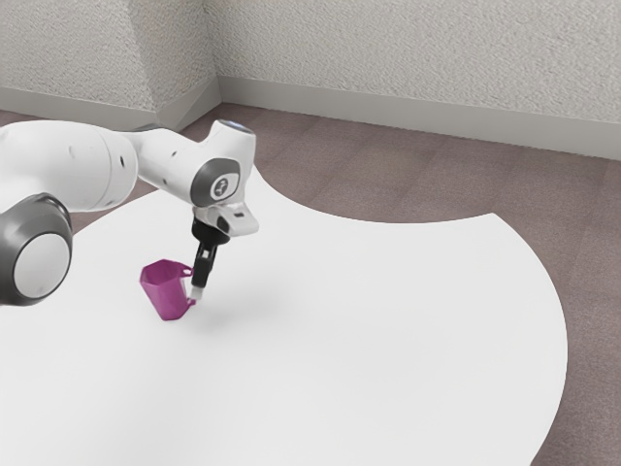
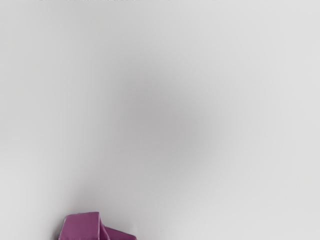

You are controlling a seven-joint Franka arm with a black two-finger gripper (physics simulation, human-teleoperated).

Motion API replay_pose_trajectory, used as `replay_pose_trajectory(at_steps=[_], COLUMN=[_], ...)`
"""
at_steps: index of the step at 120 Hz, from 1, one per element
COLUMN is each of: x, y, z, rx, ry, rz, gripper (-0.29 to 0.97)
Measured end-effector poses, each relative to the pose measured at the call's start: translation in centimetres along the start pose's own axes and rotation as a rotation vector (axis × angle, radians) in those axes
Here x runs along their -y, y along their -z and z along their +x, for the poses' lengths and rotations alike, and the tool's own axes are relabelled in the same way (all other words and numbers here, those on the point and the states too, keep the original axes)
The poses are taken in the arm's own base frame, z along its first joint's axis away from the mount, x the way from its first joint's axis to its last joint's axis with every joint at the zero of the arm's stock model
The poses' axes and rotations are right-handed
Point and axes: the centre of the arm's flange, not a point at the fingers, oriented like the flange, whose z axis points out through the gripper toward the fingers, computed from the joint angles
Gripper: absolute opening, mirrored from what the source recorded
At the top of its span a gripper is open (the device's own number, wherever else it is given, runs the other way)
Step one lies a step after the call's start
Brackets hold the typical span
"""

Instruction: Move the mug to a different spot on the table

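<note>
Mug: a magenta mug (image 1: 165, 291) with its open mouth up, tapering toward its base, over the white table's part nearest the exterior view's left. I cannot tell whether its base touches the surface.
Mug against gripper: the black gripper (image 1: 197, 288) comes down from above, and its tip is at the mug's handle, toward the exterior view's right, well below the rim.
Under the hand: the wrist view catches a magenta piece of the mug (image 2: 92, 229) close beneath the gripper.
Gripper state: seen edge-on as one narrow black column, so spread or pinching, I cannot tell.
Arm: the white arm (image 1: 116, 170) reaches in from the exterior view's left, wrist bent downward.
Table: a white table (image 1: 388, 330) with a curved edge; a soft grey shadow (image 2: 160, 125) lies on it.
Room: brown floor (image 1: 437, 165) and pale textured wall (image 1: 408, 49).
</note>
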Motion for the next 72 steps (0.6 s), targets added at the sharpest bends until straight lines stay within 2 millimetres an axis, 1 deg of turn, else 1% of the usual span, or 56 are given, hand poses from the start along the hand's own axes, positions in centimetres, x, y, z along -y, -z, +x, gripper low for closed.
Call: replay_pose_trajectory(at_steps=[13,27,37,72], x=[0.5,1.3,1.7,2.0], y=[0.0,-0.5,-0.5,-2.6], z=[-0.1,-0.7,-0.6,-0.1], rx=[-0.017,-0.027,-0.033,0.012], ry=[0.002,0.016,0.022,0.064], rz=[0.020,0.031,0.041,0.020], gripper=[0.68,0.68,0.68,0.68])
